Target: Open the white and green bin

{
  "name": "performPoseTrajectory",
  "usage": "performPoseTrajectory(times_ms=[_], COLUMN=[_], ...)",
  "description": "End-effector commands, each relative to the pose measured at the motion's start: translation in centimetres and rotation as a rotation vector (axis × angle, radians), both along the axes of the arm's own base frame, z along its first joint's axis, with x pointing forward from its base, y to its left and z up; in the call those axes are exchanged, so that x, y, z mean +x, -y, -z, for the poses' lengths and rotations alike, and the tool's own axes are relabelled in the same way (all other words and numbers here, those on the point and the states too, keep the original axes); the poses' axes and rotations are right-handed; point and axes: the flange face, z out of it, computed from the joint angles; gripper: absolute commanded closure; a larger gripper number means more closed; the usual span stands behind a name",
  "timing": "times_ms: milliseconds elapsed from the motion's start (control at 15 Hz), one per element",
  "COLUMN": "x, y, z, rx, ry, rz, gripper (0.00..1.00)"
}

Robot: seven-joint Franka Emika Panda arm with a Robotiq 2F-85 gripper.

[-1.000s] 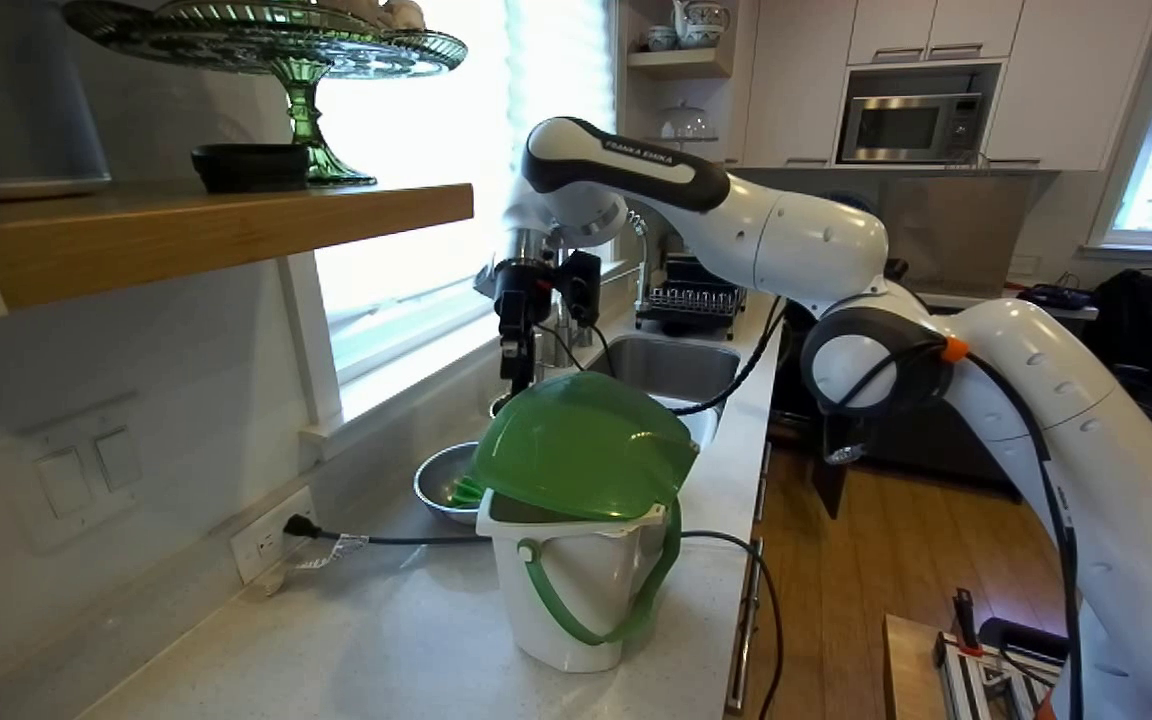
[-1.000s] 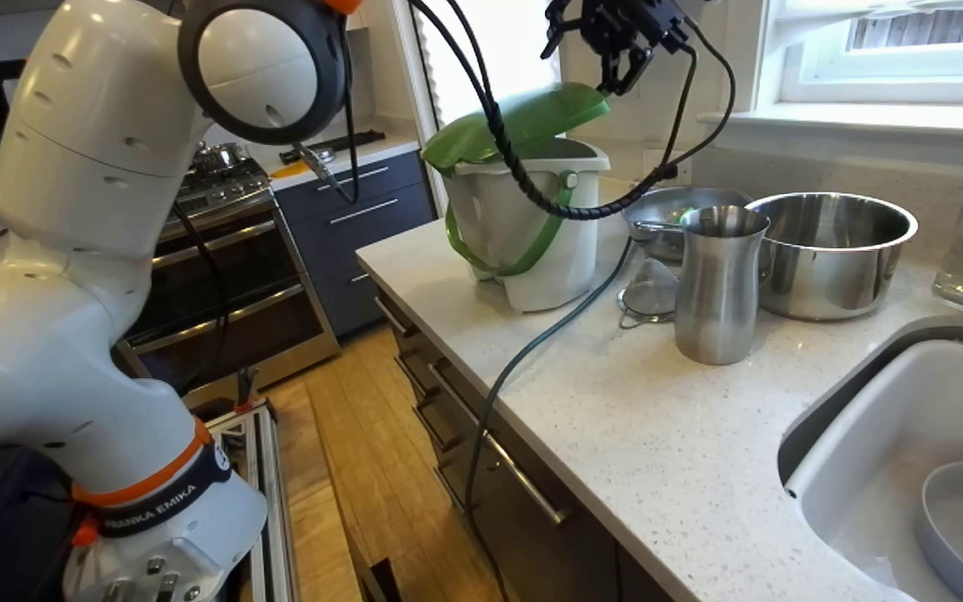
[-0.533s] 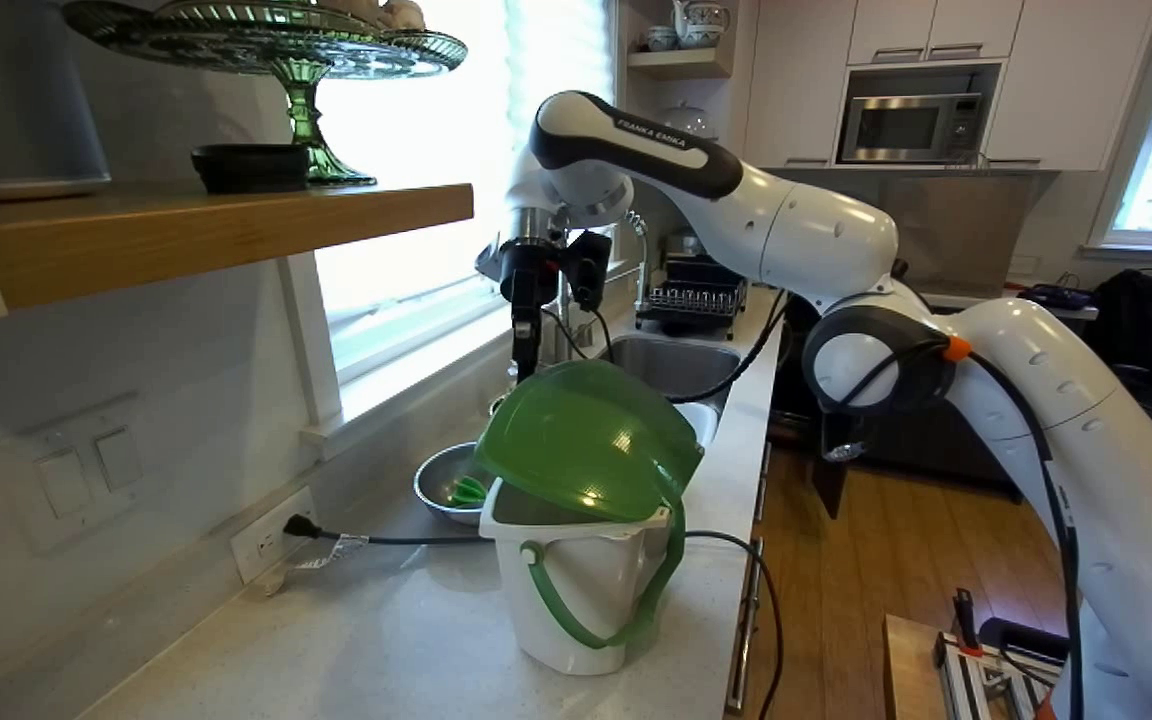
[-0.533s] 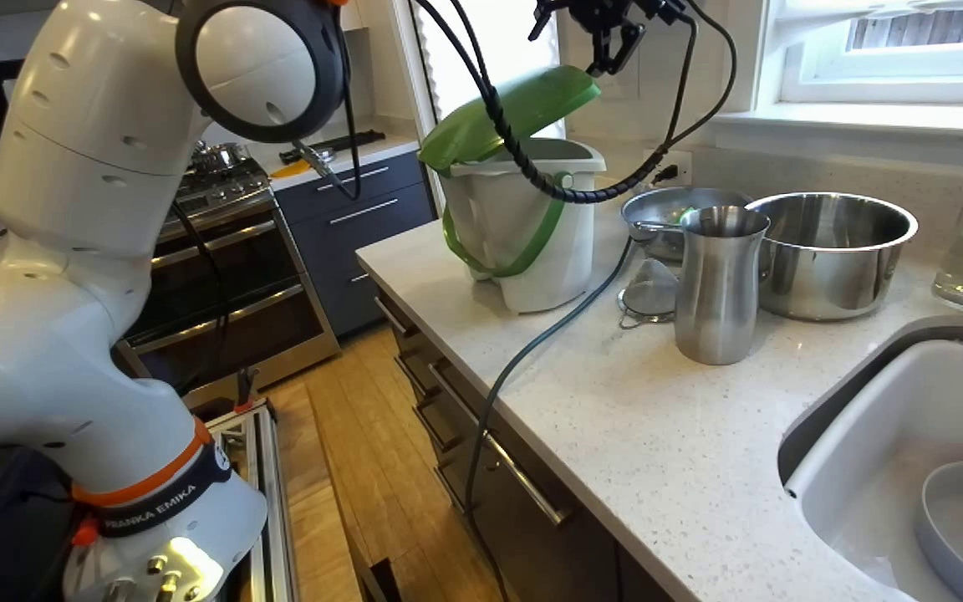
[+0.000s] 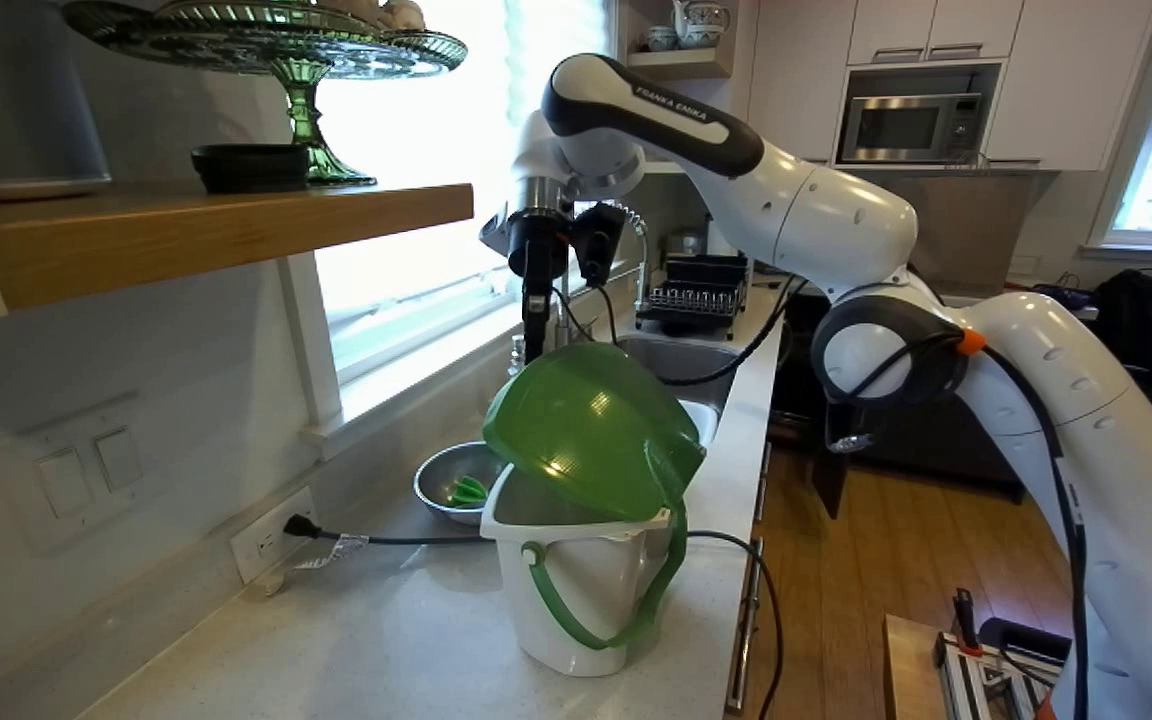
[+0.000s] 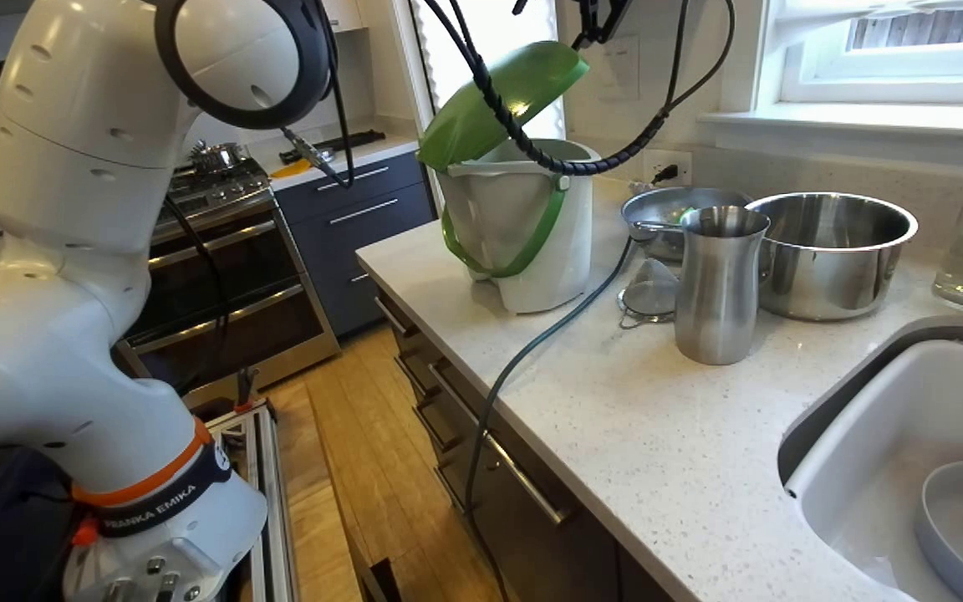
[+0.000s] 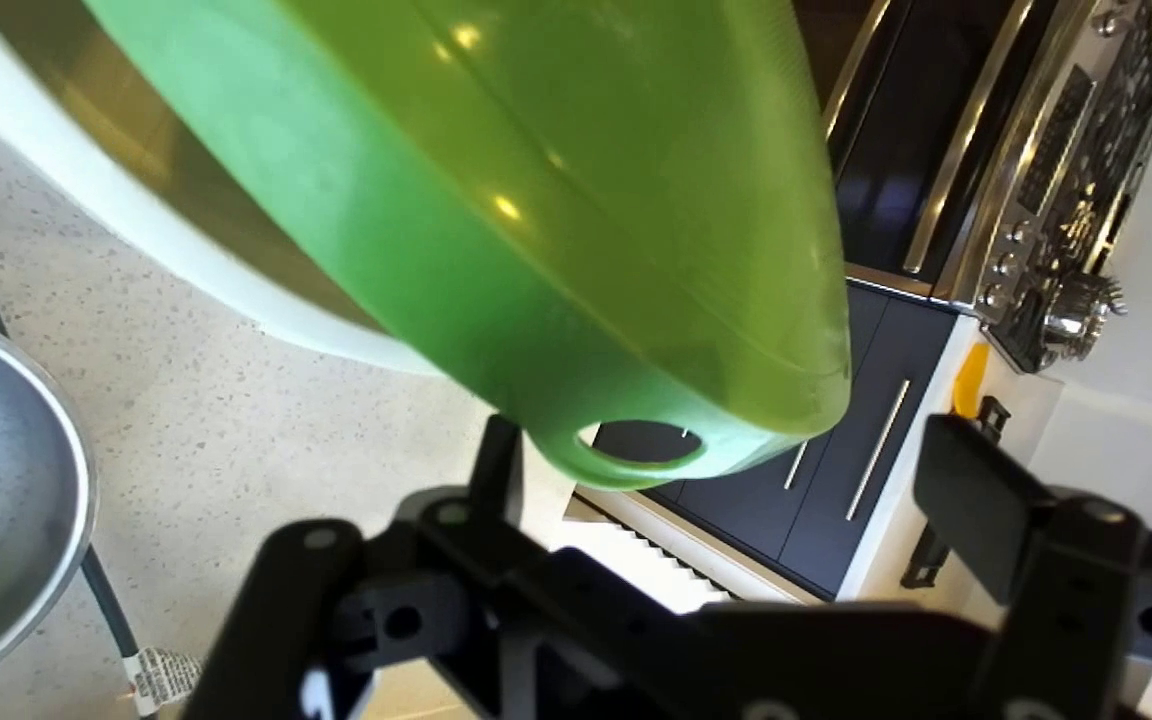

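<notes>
The white and green bin stands upright on the bench, its green lid raised partway, with the bench's edge at the bin's three o'clock in an exterior view. In the wrist view the hand is spread wide, gripping nothing, one finger just beside the lid's rim. If that finger slips off, the lid may drop shut; pushing too hard could slide the bin toward that edge.
</notes>
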Motion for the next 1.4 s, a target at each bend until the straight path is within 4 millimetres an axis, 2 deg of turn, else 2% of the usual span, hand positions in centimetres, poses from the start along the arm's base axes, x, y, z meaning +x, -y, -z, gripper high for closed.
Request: performPoseTrajectory(times_ms=[0,867,1333], x=[-1.4,-4.8,-6.5], y=[-0.2,-1.8,-4.1], z=[-1.9,-5.8,-6.7], rx=[-0.024,-0.086,-0.162], ry=[0.008,0.02,0.041], rz=[-0.036,-0.118,-0.195], gripper=[0.0,0.0,0.0])
